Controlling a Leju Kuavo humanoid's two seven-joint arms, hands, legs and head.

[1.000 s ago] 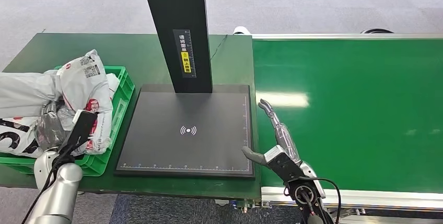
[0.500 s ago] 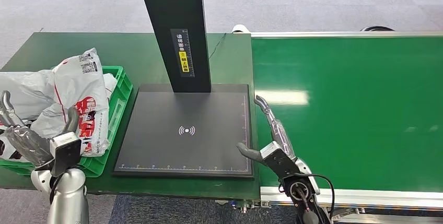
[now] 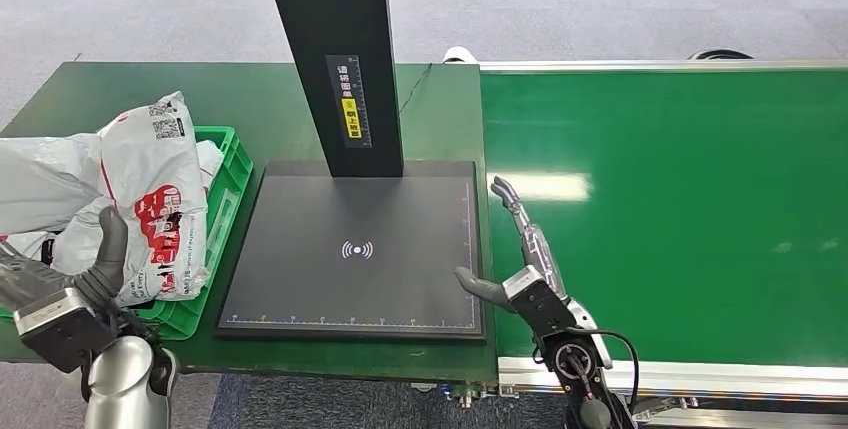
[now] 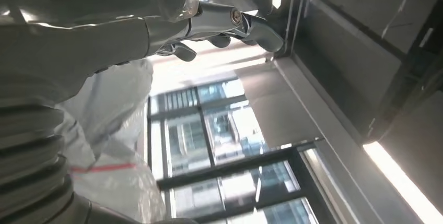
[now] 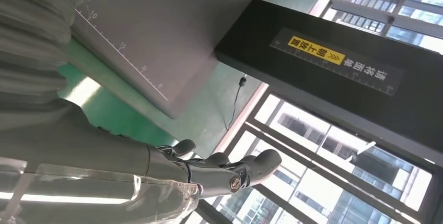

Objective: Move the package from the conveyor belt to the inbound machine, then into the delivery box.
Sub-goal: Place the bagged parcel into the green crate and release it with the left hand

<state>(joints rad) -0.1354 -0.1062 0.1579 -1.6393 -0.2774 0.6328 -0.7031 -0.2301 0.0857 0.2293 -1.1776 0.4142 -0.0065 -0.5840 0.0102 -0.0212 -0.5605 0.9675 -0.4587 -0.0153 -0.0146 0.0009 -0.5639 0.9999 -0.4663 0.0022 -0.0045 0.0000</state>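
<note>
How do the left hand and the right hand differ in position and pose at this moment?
The left hand is at the green crate, close to the white packages, while the right hand is between the black scanner plate and the conveyor belt. The left hand's thumb points up near a package; the right hand's fingers stretch forward and its thumb points sideways over the plate. Both hold nothing, with fingers apart.

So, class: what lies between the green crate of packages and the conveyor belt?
In the head view, the inbound machine's dark scanning pad with its upright column lies between the green crate and the conveyor belt.
</note>
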